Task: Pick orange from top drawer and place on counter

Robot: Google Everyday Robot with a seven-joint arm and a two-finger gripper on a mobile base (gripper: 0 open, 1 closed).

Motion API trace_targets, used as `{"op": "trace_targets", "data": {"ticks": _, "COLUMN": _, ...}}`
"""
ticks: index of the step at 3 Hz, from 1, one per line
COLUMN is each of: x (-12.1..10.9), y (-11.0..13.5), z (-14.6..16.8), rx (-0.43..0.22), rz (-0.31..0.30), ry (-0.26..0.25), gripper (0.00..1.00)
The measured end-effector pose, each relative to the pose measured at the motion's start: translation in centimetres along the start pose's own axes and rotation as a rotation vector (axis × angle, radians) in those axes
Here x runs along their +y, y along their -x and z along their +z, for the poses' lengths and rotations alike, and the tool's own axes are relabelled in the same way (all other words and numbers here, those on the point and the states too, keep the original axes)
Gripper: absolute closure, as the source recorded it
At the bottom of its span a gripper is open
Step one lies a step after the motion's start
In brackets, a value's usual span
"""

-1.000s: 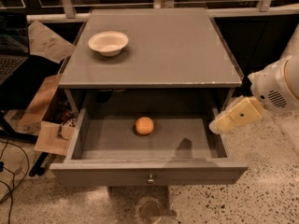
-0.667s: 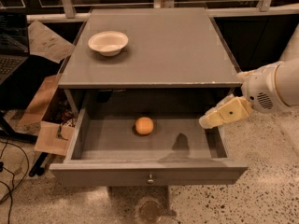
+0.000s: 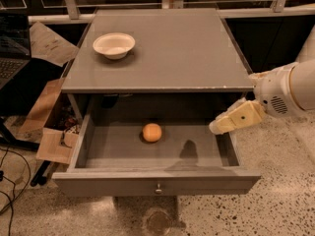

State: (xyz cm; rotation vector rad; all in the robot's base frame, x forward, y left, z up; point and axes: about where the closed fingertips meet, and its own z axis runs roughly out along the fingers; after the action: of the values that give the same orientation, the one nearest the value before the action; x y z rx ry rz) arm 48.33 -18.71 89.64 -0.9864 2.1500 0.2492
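The orange (image 3: pixel 152 132) lies on the floor of the open top drawer (image 3: pixel 93 154), a little left of its middle. The drawer has a small metal knob (image 3: pixel 158 187) at its front centre. Above it is the grey counter (image 3: pixel 167 53). My gripper (image 3: pixel 217 127) comes in from the right on a white arm and hangs over the drawer's right side wall, well to the right of the orange and above it. Its shadow falls on the drawer floor to the right of the orange.
A white bowl (image 3: pixel 113 45) stands on the counter's left rear part. A laptop (image 3: pixel 12 48), papers and cardboard pieces (image 3: pixel 49 132) lie left of the cabinet. A railing runs behind the counter. Speckled floor lies in front and to the right.
My gripper has moved left, from outside the drawer's right side to over its right wall, nearer the orange. The orange and bowl have not moved.
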Motion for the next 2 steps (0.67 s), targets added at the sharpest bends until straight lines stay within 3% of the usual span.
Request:
{"op": "trace_targets", "data": {"ticks": 1, "x": 0.5, "y": -1.2, "z": 1.6, "rx": -0.045, "rz": 0.049, "ry": 0.017, "gripper": 0.0}}
{"op": "trace_targets", "data": {"ticks": 2, "x": 1.5, "y": -2.0, "z": 5.3, "rx": -0.141, "rz": 0.082, "ry": 0.07, "gripper": 0.0}}
